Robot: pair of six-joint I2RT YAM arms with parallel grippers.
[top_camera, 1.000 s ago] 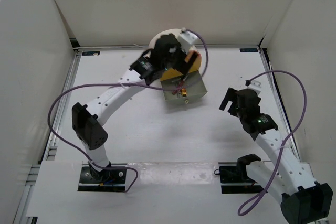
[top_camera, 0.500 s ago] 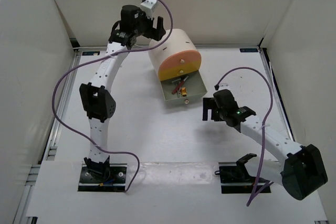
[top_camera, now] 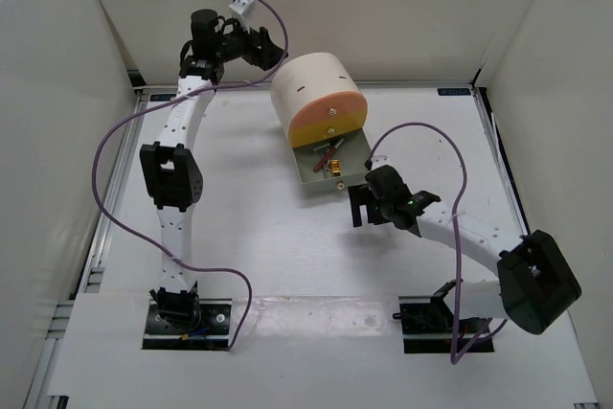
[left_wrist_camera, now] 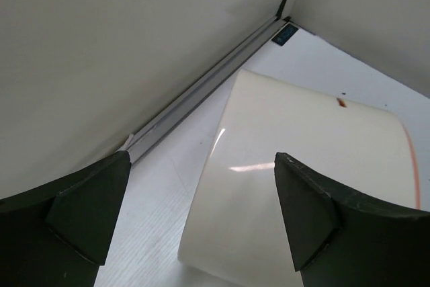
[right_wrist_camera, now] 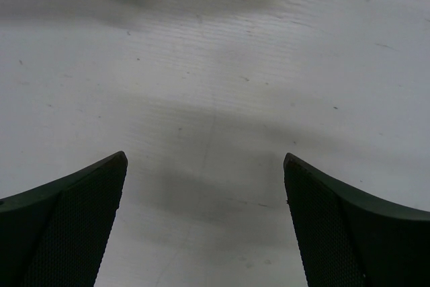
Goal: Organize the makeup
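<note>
Right pincer (top_camera: 361,206) is spread wide with nothing in it, hovering over bare table (top_camera: 259,237). Just ahead of it, a bit left, is the pulled-out grey-green drawer (top_camera: 356,152). The makeup (top_camera: 329,157) is inside: thin pinkish sticks and a small gold bit. Past that is the cream box (top_camera: 314,83). Left pincer (top_camera: 271,49) hangs at the far end with the box right ahead of its tips, also spread wide and empty.

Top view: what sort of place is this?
Likely a robot test booth: plain white panels wall in the white table, and two white-and-black arms with purple cables are bolted at its near edge.
</note>
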